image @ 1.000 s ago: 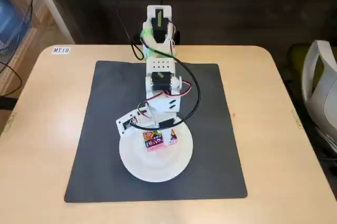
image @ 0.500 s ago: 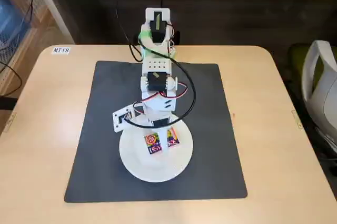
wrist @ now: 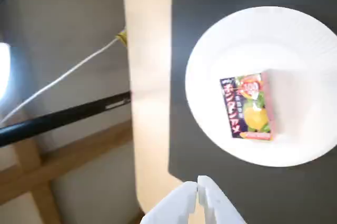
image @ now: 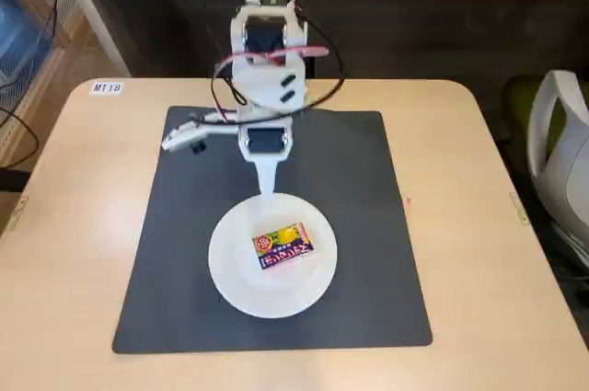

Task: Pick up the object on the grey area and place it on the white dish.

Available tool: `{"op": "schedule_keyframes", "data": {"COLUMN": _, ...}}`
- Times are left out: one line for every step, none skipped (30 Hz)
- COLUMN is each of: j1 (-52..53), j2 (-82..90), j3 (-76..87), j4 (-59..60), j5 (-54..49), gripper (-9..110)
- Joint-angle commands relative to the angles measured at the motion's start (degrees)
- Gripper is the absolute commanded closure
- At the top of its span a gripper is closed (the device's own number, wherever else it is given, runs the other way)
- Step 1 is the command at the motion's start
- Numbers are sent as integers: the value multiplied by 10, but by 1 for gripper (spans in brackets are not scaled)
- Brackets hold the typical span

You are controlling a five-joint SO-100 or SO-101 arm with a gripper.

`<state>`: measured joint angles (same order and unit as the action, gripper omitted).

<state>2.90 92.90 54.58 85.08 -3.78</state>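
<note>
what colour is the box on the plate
Dark purple and yellow with red and pink print; the box shows best in the wrist view.

White plastic arm (image: pixel 265 60), blocky black servos showing through its joints, red and black cables looping around it. Gripper (wrist: pixel 199 184): two white tapered fingers (wrist: pixel 221 205), smooth and unmarked.

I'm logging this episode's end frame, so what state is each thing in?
box: lying flat on the plate, print side up, not held.
white plate: upright on the grey mat, holding the box.
grey mat: flat on the wooden table.
gripper: fingers together, empty, clear of the plate.
</note>
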Motion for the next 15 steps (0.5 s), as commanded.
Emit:
{"op": "schedule_keyframes", "data": {"j1": 11, "j2": 118, "j3": 42, "j4": -2, "j5": 17, "gripper": 101}}
{"op": "schedule_keyframes", "data": {"j1": 14, "j2": 156, "j3": 78, "j4": -10, "j5": 22, "gripper": 101}}
{"op": "schedule_keyframes", "data": {"j1": 18, "j2": 200, "j3": 125, "j4": -25, "j5": 30, "gripper": 101}}
{"op": "schedule_keyframes", "data": {"j1": 21, "j2": 250, "j3": 182, "j4": -47, "j5": 40, "gripper": 101}}
{"op": "schedule_keyframes", "data": {"j1": 24, "j2": 306, "j3": 248, "j4": -75, "j5": 50, "gripper": 101}}
{"op": "schedule_keyframes", "data": {"j1": 26, "j2": 365, "j3": 318, "j4": -104, "j5": 63, "gripper": 101}}
{"op": "schedule_keyframes", "data": {"j1": 29, "j2": 425, "j3": 390, "j4": -133, "j5": 72, "gripper": 101}}
{"op": "schedule_keyframes", "data": {"j1": 29, "j2": 478, "j3": 457, "j4": -156, "j5": 76, "gripper": 101}}
{"op": "schedule_keyframes", "data": {"j1": 29, "j2": 524, "j3": 516, "j4": -171, "j5": 79, "gripper": 102}}
{"op": "schedule_keyframes", "data": {"j1": 30, "j2": 565, "j3": 569, "j4": -178, "j5": 80, "gripper": 102}}
{"op": "schedule_keyframes", "data": {"j1": 30, "j2": 599, "j3": 616, "j4": -183, "j5": 78, "gripper": 102}}
{"op": "schedule_keyframes", "data": {"j1": 30, "j2": 632, "j3": 663, "j4": -190, "j5": 76, "gripper": 102}}
{"op": "schedule_keyframes", "data": {"j1": 30, "j2": 666, "j3": 709, "j4": -200, "j5": 74, "gripper": 102}}
{"op": "schedule_keyframes", "data": {"j1": 30, "j2": 701, "j3": 757, "j4": -214, "j5": 70, "gripper": 102}}
{"op": "schedule_keyframes", "data": {"j1": 30, "j2": 737, "j3": 802, "j4": -225, "j5": 69, "gripper": 102}}
